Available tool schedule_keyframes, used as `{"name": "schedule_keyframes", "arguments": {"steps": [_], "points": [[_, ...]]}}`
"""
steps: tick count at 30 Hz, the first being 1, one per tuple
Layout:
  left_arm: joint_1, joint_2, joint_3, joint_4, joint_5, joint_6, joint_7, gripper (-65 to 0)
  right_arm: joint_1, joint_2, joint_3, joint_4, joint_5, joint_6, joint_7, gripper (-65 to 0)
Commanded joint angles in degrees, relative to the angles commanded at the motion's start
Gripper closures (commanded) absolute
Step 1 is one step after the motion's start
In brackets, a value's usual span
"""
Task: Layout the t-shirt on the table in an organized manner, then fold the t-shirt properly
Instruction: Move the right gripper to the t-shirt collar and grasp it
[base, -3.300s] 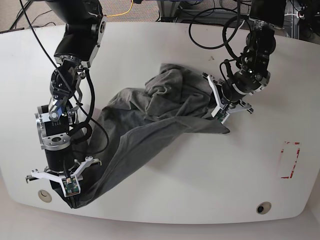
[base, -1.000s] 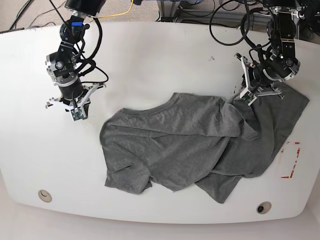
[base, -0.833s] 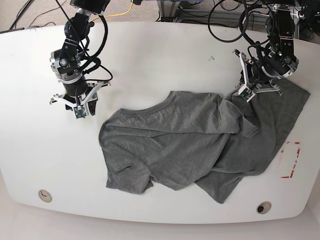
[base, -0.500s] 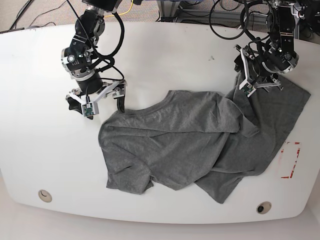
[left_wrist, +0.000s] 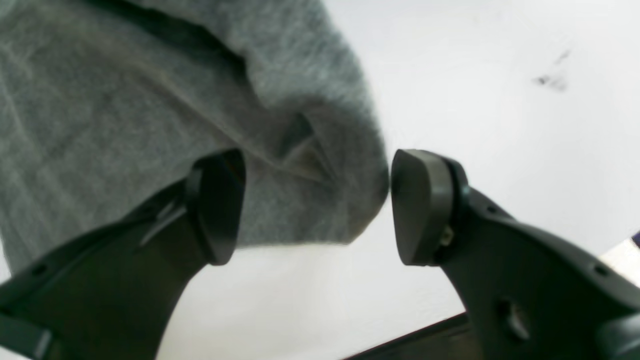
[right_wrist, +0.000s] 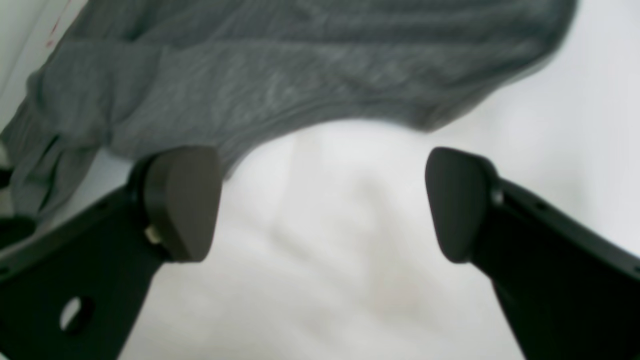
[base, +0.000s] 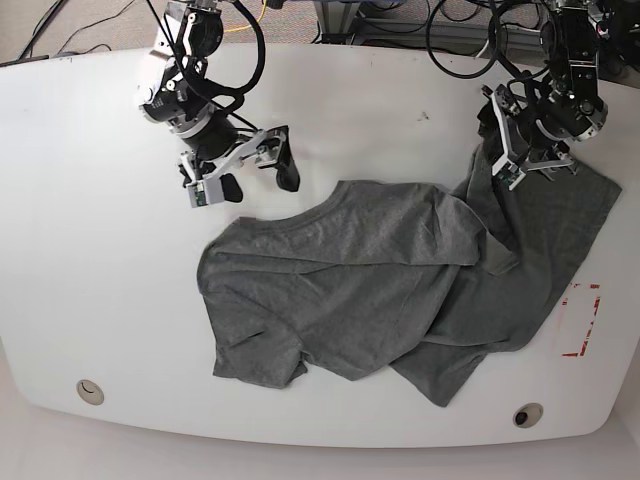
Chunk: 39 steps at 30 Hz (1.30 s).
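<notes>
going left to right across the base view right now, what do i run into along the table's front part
Round hole in the white tabletop → wrinkled heather-grey t-shirt → second round hole, near the right corner → red dashed rectangle mark

In the base view, the soft heather-grey cotton t-shirt (base: 340, 300) lies on the glossy white round-cornered table (base: 110, 280), from centre-left to the right side. The red dashed rectangle mark (base: 580, 320) sits right of it; two round holes (base: 89, 391) flank its near edge. The black left gripper (left_wrist: 320, 205) seems to hover over its far right part.
</notes>
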Motion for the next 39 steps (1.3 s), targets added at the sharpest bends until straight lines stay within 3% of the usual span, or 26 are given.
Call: {"name": "schedule_keyframes", "arguments": {"steps": [4, 13, 22, 39], "points": [[-0.3, -0.2, -3.2, 0.0, 0.0, 0.0, 0.0, -42.1, -0.6, 0.0, -3.4, -3.1, -0.2, -0.18, 0.0, -61.8], [-3.3, -1.2, -10.6, 0.0, -0.2, -0.1, 0.0, -42.1, 2.2, 0.0, -3.8, -13.2, -0.2, -0.18, 0.2, -61.8], [-4.4, -1.2, -13.5, 0.0, -0.3, -0.1, 0.0, -42.1, 6.6, -0.2, -4.2, -20.7, -0.2, -0.18, 0.1, -61.8], [-4.4, -1.1, -15.5, 0.0, -0.3, -0.1, 0.0, -42.1, 12.3, -0.4, -11.8, -26.6, -0.2, -0.35, 0.3, -61.8]]}}
